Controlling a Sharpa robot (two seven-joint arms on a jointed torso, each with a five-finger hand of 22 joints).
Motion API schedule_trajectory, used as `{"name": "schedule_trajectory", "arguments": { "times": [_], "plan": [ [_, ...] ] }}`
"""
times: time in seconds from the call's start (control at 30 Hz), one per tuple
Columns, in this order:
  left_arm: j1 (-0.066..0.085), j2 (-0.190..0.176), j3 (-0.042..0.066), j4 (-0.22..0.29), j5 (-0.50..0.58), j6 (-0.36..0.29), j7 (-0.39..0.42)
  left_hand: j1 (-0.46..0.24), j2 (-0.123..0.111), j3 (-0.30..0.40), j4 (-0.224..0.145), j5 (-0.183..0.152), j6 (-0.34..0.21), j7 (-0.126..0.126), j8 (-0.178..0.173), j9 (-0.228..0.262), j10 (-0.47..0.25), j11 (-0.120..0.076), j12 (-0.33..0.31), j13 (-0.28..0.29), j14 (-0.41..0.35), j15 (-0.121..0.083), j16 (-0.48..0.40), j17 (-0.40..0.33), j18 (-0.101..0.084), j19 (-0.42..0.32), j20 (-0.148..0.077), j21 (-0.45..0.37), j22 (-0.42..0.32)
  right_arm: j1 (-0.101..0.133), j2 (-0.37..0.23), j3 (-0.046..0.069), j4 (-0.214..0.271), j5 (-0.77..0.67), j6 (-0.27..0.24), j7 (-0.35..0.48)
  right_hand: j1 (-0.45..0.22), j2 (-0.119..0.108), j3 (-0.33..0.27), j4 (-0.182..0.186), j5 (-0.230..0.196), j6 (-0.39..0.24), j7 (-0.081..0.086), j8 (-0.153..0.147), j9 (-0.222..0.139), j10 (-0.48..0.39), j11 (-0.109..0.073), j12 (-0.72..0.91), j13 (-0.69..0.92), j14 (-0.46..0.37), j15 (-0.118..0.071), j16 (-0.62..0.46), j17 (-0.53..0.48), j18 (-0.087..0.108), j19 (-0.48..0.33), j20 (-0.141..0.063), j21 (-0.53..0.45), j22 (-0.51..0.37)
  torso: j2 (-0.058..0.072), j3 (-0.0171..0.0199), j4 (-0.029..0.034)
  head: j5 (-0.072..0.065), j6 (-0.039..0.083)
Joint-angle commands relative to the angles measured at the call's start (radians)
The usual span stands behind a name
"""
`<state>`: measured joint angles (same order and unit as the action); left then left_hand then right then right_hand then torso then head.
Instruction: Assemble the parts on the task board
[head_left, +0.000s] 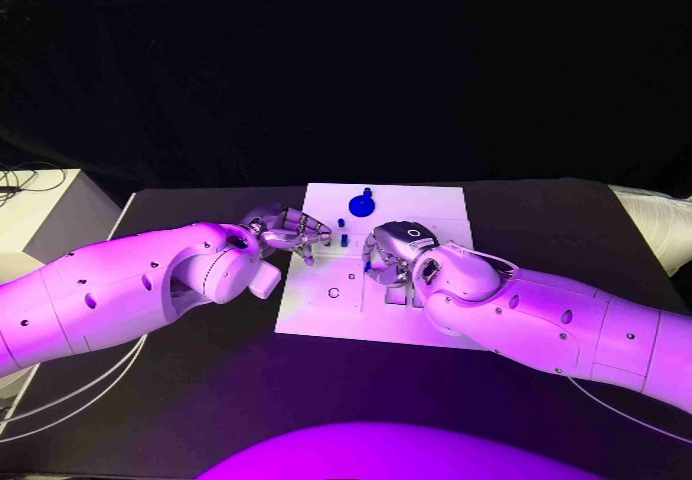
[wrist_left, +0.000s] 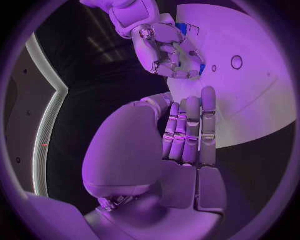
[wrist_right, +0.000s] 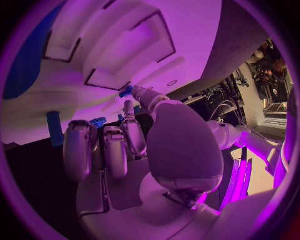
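The white task board (head_left: 325, 310) lies in the middle of the black table. A large blue part (head_left: 361, 203) sits near its far edge, and a small blue part (head_left: 342, 222) stands just in front of that. My right hand (head_left: 392, 252) hovers low over the board's middle. Its thumb and a fingertip meet on a small blue part (wrist_right: 126, 91), which shows again as the blue part (wrist_left: 201, 68) under its fingers. My left hand (head_left: 293, 232) is at the board's left edge, fingers (wrist_left: 187, 130) straight and side by side, holding nothing.
The board has rectangular recesses (wrist_right: 128, 52) and round holes (wrist_left: 237, 62). A blue peg (wrist_right: 55, 127) and a blue toothed part (wrist_right: 98, 121) stand close to my right hand's fingers. A pale box (head_left: 36, 215) sits off the table's left side.
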<state>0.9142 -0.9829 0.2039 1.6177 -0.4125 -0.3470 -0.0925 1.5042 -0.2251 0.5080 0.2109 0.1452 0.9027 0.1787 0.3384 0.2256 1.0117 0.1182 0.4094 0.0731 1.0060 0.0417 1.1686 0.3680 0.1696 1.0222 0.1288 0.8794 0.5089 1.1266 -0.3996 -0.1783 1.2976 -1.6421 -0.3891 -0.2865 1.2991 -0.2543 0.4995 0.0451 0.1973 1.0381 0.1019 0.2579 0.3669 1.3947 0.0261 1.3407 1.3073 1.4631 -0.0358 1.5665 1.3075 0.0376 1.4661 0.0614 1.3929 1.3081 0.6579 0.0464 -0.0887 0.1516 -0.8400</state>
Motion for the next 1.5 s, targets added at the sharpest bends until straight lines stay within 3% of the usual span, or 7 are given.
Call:
{"name": "schedule_trajectory", "arguments": {
  "times": [0.03,0.9,1.03,1.07,1.13,1.3,1.5],
  "plan": [
    [0.0,0.001,0.001,0.003,0.0,0.0,0.005,0.008,0.001,0.004,-0.002,0.001,0.007,0.003,-0.004,-0.002,0.007,-0.003,-0.005,-0.001,0.004,-0.001,-0.006,0.001,0.015,0.007,0.002,0.0,0.001,-0.003,0.004,-0.001,-0.004,-0.014,0.02,0.01,-0.002,0.012,0.006,0.003,0.002,0.008,0.0,0.006,-0.001,0.008,-0.001,0.006,0.097,0.108,-0.007,0.004,0.263,-0.006,0.076,-0.003,0.007,0.221,0.0,0.0003,-0.0004,0.001,-0.003],
    [0.0,0.001,0.001,0.003,0.0,0.0,0.005,0.008,0.001,0.004,-0.002,0.001,0.007,0.003,-0.004,-0.002,0.007,-0.003,-0.005,-0.001,0.004,-0.001,-0.006,0.001,0.015,0.007,0.002,0.0,0.001,-0.007,0.011,-0.002,-0.028,-0.03,0.03,0.005,-0.004,0.018,0.01,0.005,0.003,0.021,-0.007,0.011,-0.002,-0.006,-0.008,-0.015,0.082,0.108,-0.013,0.004,0.263,-0.006,0.076,-0.008,0.008,0.221,0.0,0.0009,-0.0004,0.002,-0.005],
    [0.0,0.0,0.001,0.002,0.0,-0.001,0.004,0.008,0.001,0.004,-0.002,0.001,0.007,0.003,-0.004,-0.002,0.007,-0.003,-0.005,-0.001,0.004,-0.001,-0.006,0.001,0.015,0.007,0.002,0.0,0.001,-0.008,0.012,-0.002,-0.033,-0.025,0.017,0.017,-0.005,0.015,0.035,0.002,0.004,0.013,-0.004,0.009,-0.005,-0.155,-0.006,-0.255,-0.097,0.108,-0.013,0.004,0.263,0.002,0.067,-0.01,-0.041,0.209,0.0,0.0009,-0.0005,0.003,-0.005],
    [0.0,0.0,0.001,0.002,0.0,-0.001,0.004,0.008,0.001,0.004,-0.002,0.001,0.007,0.003,-0.004,-0.002,0.007,-0.003,-0.005,-0.001,0.004,-0.001,-0.006,0.001,0.015,0.007,0.002,0.0,0.001,-0.008,0.012,-0.002,-0.034,-0.024,0.014,0.021,-0.009,0.01,0.054,0.004,0.005,-0.007,0.003,0.0,-0.01,-0.275,0.0,-0.468,-0.255,0.108,-0.009,0.004,0.263,0.007,0.061,-0.008,-0.074,0.2,-0.001,0.0007,-0.0012,0.003,-0.006],
    [0.0,0.0,0.001,0.002,0.0,-0.001,0.004,0.008,0.001,0.007,-0.005,0.0,0.008,0.004,-0.006,-0.004,0.009,-0.003,-0.011,-0.001,0.005,-0.001,-0.008,0.003,0.015,0.005,0.002,0.004,0.005,-0.008,0.011,-0.002,-0.035,-0.021,0.009,0.027,-0.016,-0.001,0.08,0.003,0.006,-0.017,0.008,-0.004,-0.01,-0.318,0.004,-0.664,-0.418,0.105,-0.006,0.0,0.256,0.012,0.057,-0.004,-0.098,0.194,-0.001,0.0006,-0.0014,0.003,-0.006],
    [0.0,0.0,0.001,0.003,0.0,-0.001,0.004,0.008,0.001,0.007,-0.005,0.0,0.008,0.004,-0.006,-0.004,0.009,-0.003,-0.011,-0.001,0.005,-0.001,-0.008,0.003,0.015,0.005,0.002,0.004,0.005,-0.008,0.01,-0.003,-0.032,-0.013,0.008,0.033,-0.028,-0.01,0.118,-0.006,0.008,-0.017,0.018,-0.002,-0.001,-0.273,0.016,-0.928,-0.68,0.096,0.004,-0.02,0.224,0.015,0.056,0.003,-0.126,0.186,-0.001,0.0005,-0.001,0.003,-0.005],
    [0.0,-0.001,0.001,0.003,0.0,-0.001,0.004,0.008,0.001,0.007,-0.005,0.0,0.008,0.004,-0.006,-0.004,0.009,-0.003,-0.011,-0.001,0.005,-0.001,-0.008,0.003,0.015,0.005,0.002,0.004,0.005,-0.008,0.009,-0.003,-0.026,-0.001,0.015,0.033,-0.03,-0.006,0.12,-0.013,0.012,-0.01,0.021,-0.006,0.0,-0.24,0.019,-1.006,-0.759,0.095,0.006,-0.024,0.218,0.014,0.059,0.004,-0.12,0.188,0.0,0.0007,-0.0006,0.003,-0.007]
  ]
}}
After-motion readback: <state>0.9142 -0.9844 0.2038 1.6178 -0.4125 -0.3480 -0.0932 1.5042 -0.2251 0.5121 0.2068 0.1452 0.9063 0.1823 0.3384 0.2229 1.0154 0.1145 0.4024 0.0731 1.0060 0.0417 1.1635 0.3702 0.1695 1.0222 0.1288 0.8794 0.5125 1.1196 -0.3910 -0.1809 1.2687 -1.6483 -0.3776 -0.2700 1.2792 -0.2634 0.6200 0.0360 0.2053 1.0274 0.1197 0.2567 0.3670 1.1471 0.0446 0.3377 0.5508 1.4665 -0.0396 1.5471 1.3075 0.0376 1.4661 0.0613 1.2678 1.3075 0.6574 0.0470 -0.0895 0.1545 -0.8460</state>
